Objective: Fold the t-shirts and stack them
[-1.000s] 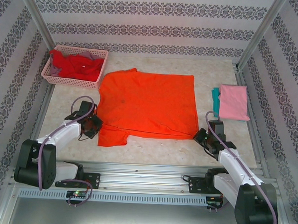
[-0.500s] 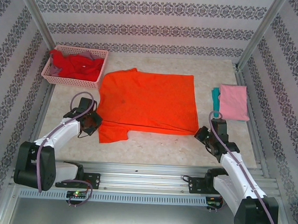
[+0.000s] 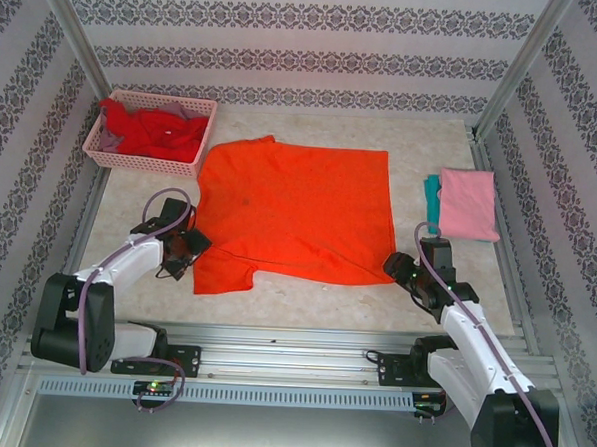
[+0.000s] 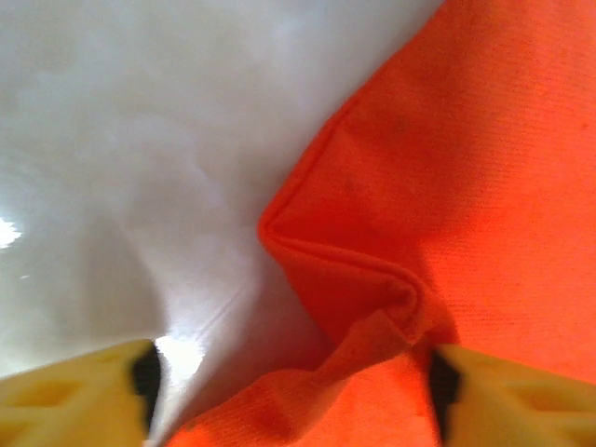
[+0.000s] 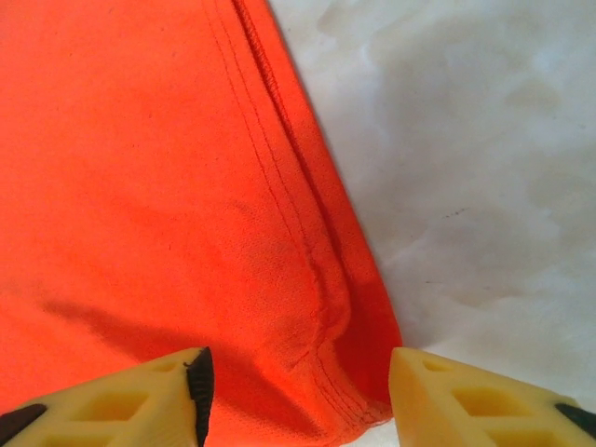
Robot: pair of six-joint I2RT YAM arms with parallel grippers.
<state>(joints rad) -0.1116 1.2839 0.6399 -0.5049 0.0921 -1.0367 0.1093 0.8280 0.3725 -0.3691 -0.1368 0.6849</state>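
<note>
The left end effector (image 4: 291,384) had its yellow fingers (image 4: 79,396) spread wide, a puckered fold of the orange t-shirt (image 3: 294,208) lying between them on the tabletop (image 3: 325,297). Seen from above, it sat at the shirt's lower sleeve, at about 8 o'clock of the cloth, and its white arm reached up from the near edge toward 1 o'clock. The right end effector (image 5: 298,382) was spread as well, with the stitched hem corner between its fingers, at about 4 o'clock of the shirt; its arm leaned toward 11 o'clock. The orange shirt lay flat mid-tabletop. At 3 o'clock a folded pink t-shirt (image 3: 468,202) lay over a teal one (image 3: 432,198). At 10 o'clock a pink basket (image 3: 141,163) held red t-shirts (image 3: 153,131).
</note>
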